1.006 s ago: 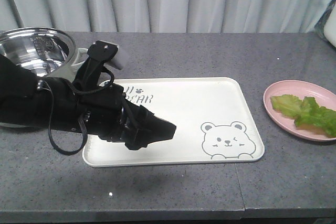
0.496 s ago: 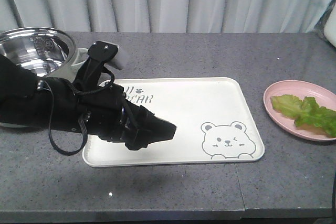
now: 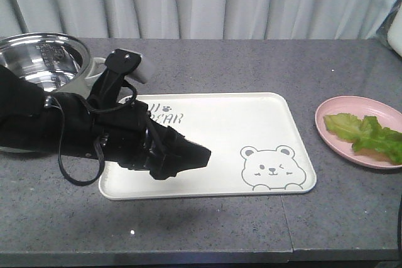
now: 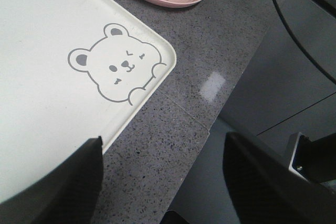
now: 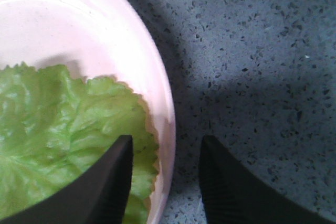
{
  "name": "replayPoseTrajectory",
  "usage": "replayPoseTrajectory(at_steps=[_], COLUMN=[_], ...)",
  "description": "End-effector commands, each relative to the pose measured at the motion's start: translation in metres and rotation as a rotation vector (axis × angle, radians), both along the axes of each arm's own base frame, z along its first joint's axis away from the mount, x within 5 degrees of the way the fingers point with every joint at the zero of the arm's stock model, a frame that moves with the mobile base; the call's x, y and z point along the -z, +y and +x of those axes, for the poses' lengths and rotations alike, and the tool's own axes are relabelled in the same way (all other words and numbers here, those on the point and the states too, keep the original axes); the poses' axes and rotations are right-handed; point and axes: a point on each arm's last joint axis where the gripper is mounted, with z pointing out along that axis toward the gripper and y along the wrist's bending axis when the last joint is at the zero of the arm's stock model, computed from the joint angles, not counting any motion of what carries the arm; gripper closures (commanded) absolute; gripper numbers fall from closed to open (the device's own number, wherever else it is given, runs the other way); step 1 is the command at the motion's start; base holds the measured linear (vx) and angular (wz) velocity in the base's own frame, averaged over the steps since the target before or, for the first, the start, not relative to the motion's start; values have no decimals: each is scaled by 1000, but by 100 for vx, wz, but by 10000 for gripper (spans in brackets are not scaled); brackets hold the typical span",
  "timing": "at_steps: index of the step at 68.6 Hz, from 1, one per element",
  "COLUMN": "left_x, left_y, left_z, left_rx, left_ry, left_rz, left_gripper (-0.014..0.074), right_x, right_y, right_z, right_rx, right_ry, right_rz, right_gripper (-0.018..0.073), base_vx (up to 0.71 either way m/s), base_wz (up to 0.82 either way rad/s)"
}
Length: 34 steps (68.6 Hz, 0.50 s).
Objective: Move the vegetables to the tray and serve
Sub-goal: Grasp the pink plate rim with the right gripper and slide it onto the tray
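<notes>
I see the left gripper (image 4: 163, 182) spread wide above the tray (image 3: 220, 130), which sits mid-frame on the counter (image 3: 251, 67). The lettuce leaves (image 3: 367, 131) lie on the pink plate (image 3: 342, 147) at the frame's right edge. The right gripper (image 5: 165, 182), jaws parted, straddles its rim, empty.

The black left arm (image 3: 75, 130) covers the left end of the large cream-white rectangular plastic tray (image 3: 251, 123), hiding the start of its grey lettering (image 3: 168, 117). The front view's right edge cuts off the round pink plate (image 3: 336, 139) and the crinkly green lettuce leaves (image 3: 370, 133) on it; its left edge cuts the shiny steel bowl (image 3: 38, 61).
</notes>
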Motion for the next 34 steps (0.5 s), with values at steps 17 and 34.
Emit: replayPoseTrajectory(at_steps=[17, 34], left_x=[-19, -19], left_y=[-1, -1], left_z=[-3, -3], left_rx=[-18, -18], left_ry=[-33, -33], left_rz=[-72, -72], left_gripper=[114, 114], right_x=[-22, -22], right_y=[-2, -2], right_z=[3, 2], right_rx=[-6, -8], right_ry=[-79, -74], right_rz=[-44, -40], right_gripper=[426, 570], base_vx=[0, 0], base_wz=[0, 0])
